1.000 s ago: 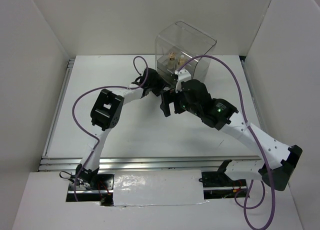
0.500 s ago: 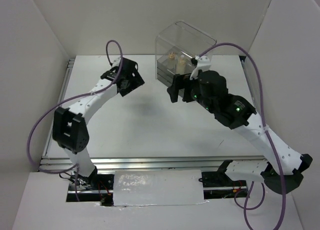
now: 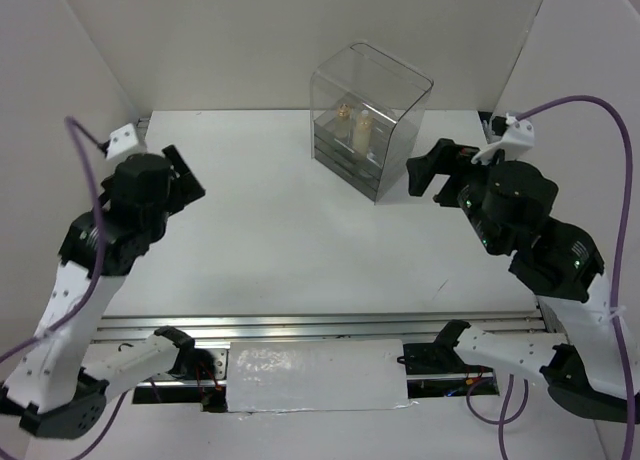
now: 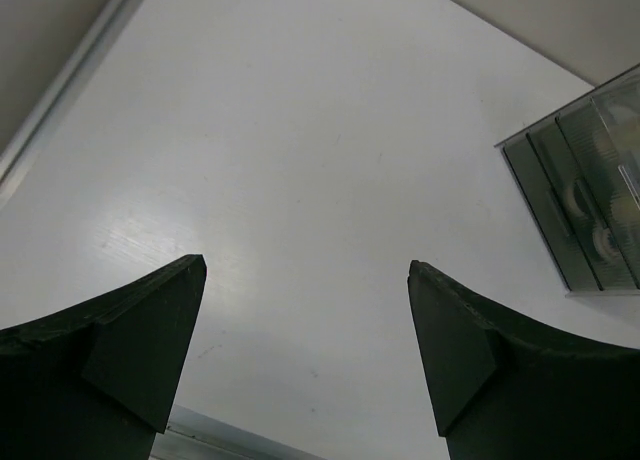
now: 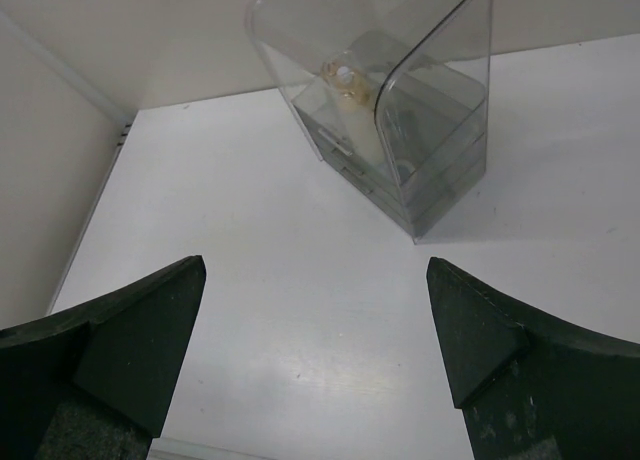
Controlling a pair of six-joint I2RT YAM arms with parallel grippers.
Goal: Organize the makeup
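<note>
The makeup [image 3: 360,131] shows as a pale cream tube [image 5: 357,121] with a gold collar and a small gold piece [image 3: 343,110] beside it. Both stand in the top compartment of the clear acrylic box [image 3: 396,90] at the far middle of the table [image 3: 260,240]. The left gripper [image 4: 305,270] and right gripper [image 5: 315,270] hang apart from the box, jaws spread wide, nothing between them.

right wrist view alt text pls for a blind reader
A clear acrylic box with drawers stands on a white table, makeup visible in its top section. In the foreground the right gripper spreads two dark fingers wide, holding nothing.
</note>
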